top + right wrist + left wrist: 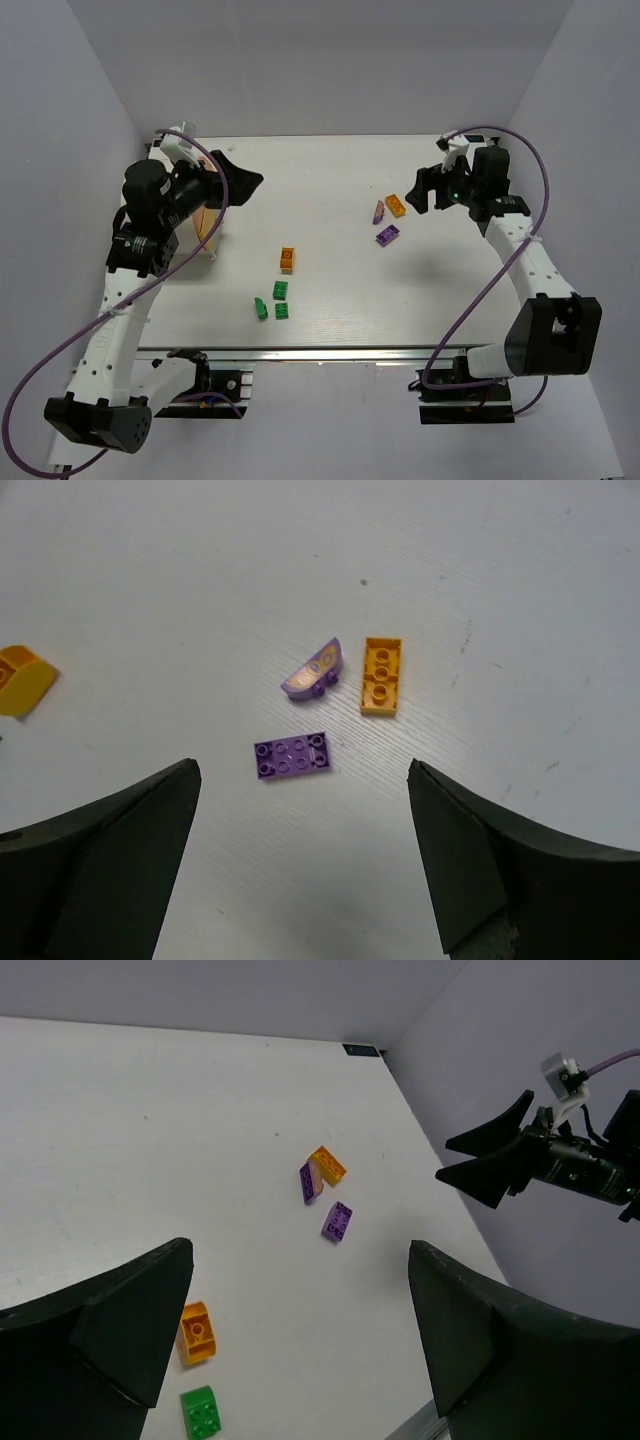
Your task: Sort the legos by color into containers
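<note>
Three green legos (281,290) (261,309) (283,311) and an orange lego (288,260) lie mid-table. Two purple legos (379,211) (388,235) and an orange one (396,205) lie at the right. My left gripper (245,172) is open and empty, raised at the far left. My right gripper (418,188) is open and empty just right of the right-hand group. The right wrist view shows a flat purple lego (292,754), a curved purple one (315,670) and an orange one (381,674) ahead of the open gripper (301,767). A cream and orange container (205,222) is mostly hidden behind my left arm.
The left wrist view, past the open gripper (300,1250), shows an orange lego (196,1332), a green lego (201,1412), the purple and orange group (337,1221), and the right gripper (490,1165). White walls enclose the table on three sides.
</note>
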